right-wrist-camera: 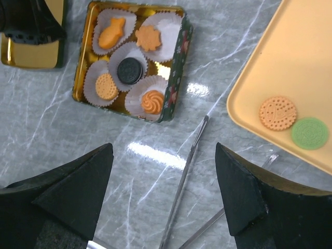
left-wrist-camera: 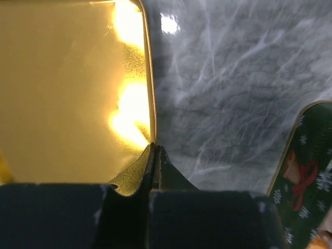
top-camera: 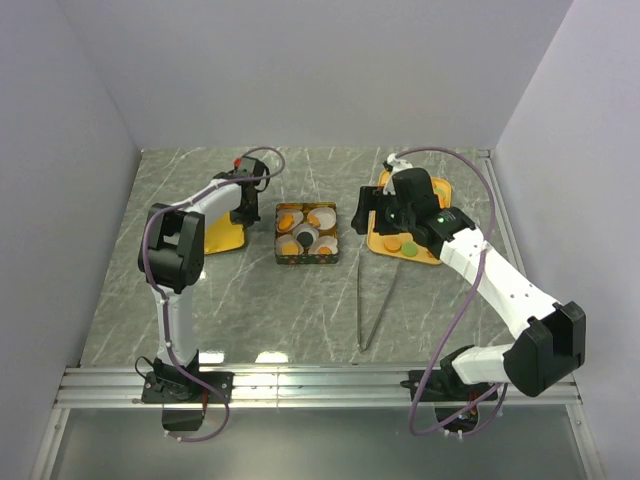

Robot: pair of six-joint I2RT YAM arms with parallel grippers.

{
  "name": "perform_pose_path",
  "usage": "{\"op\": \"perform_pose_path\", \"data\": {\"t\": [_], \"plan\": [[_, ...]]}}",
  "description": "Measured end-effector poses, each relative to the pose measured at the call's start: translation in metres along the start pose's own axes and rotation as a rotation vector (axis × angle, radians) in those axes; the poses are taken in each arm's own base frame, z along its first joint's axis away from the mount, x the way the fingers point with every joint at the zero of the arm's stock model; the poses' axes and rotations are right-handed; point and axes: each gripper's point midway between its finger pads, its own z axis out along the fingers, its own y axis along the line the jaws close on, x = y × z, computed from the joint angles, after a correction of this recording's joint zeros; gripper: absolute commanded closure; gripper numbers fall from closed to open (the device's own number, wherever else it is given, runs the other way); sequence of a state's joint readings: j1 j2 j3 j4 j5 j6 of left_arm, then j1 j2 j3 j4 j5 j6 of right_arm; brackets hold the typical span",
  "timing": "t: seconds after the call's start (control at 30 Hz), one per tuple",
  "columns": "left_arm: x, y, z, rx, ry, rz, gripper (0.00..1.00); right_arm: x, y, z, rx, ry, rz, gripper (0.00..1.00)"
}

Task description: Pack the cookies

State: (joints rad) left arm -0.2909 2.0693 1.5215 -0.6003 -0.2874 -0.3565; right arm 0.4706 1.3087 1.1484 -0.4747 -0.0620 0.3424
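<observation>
- Clamping the thin rim of the gold lid (left-wrist-camera: pixel 67 93), my left claw (left-wrist-camera: pixel 154 155) is closed tight on it.
- My right claw (right-wrist-camera: pixel 163 155) hangs wide and holds nothing.
- Five cookies (right-wrist-camera: pixel 129 71) sit in paper cups in the tin (right-wrist-camera: pixel 179 52); an orange cookie (right-wrist-camera: pixel 278 112) and a green cookie (right-wrist-camera: pixel 309 133) lie on the yellow tray (right-wrist-camera: pixel 270 62).
- Judged light, stiff and crumbly: pinch gently across opposite edges.

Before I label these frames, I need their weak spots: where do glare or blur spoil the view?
Left wrist view: glare burns out part of the gold lid, and the left hand pinching its rim is dark and soft. Right wrist view: cookies sharp, small lamp reflections on the table, right hand in shadow. Top view: evenly lit, bright streaks on the table's near edge.
</observation>
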Motion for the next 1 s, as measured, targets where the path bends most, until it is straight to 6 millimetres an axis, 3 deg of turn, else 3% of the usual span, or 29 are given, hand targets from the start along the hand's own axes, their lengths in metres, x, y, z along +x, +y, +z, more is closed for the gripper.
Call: {"op": "perform_pose_path", "data": {"t": [0.1,0.2,0.37,0.47,0.6,0.83,1.0], "plan": [[-0.012,0.005,-0.012,-0.025,-0.002,-0.013,0.99,-0.003,0.007,0.001,-0.026,0.015,0.002,0.14],[-0.038,0.005,-0.030,-0.022,-0.048,-0.046,0.99,-0.017,0.024,0.001,-0.092,0.019,0.010,0.14],[-0.083,0.004,-0.086,0.038,-0.161,-0.107,0.99,-0.054,0.067,0.000,-0.263,0.013,0.043,0.15],[-0.108,0.000,-0.136,0.134,-0.256,-0.152,0.99,-0.074,0.094,-0.001,-0.394,0.022,0.080,0.15],[-0.132,-0.012,-0.221,0.356,-0.398,-0.206,1.00,-0.099,0.118,-0.005,-0.576,0.027,0.186,0.15],[-0.152,-0.023,-0.368,0.810,-0.614,-0.267,0.99,-0.146,0.121,-0.018,-0.906,0.002,0.456,0.13],[-0.168,-0.009,-0.432,1.065,-0.691,-0.325,1.00,-0.172,0.128,-0.037,-1.099,-0.020,0.533,0.11]]}}
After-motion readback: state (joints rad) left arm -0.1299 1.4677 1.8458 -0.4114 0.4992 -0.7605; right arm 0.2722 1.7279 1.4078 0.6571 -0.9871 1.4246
